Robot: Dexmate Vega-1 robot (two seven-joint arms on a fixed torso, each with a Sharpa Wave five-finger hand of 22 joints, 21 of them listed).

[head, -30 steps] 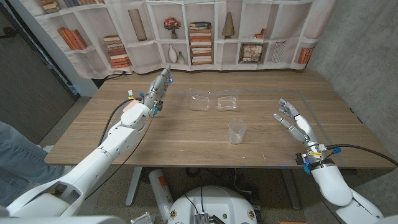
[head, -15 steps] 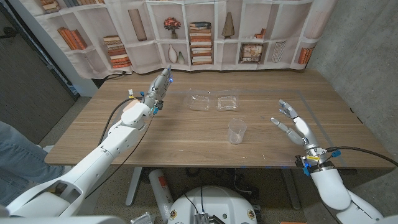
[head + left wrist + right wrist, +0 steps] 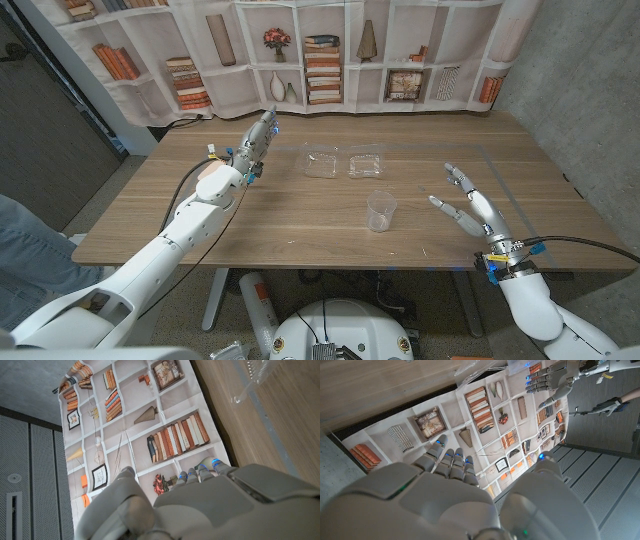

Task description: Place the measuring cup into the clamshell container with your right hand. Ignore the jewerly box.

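Measuring cup (image 3: pixel 381 211): clear, upright, mouth up, standing free at the centre of the frame, slightly right of the middle; nothing touches it.

Counter (image 3: pixel 300 230): wooden, spanning the middle of the frame, carrying every item listed here.

Left hand (image 3: pixel 258 141): upper left of centre, raised over the counter, fingers held straight and close together, holding nothing; well apart from the cup.

Right hand (image 3: pixel 470 205): right of centre, palm turned toward the cup, fingers (image 3: pixel 446 206) spread wide and empty. It is near the cup but apart from it, and plainly the nearer of the two hands.

Clamshell container (image 3: pixel 344 163): clear, open, its two halves side by side just above the cup in the frame, toward the far edge.

Relation governing the coming move, as a judgement: the cup lies to picture-left of the right fingers, at about the same height in the frame, with its long axis vertical, so a sideways approach would suit.
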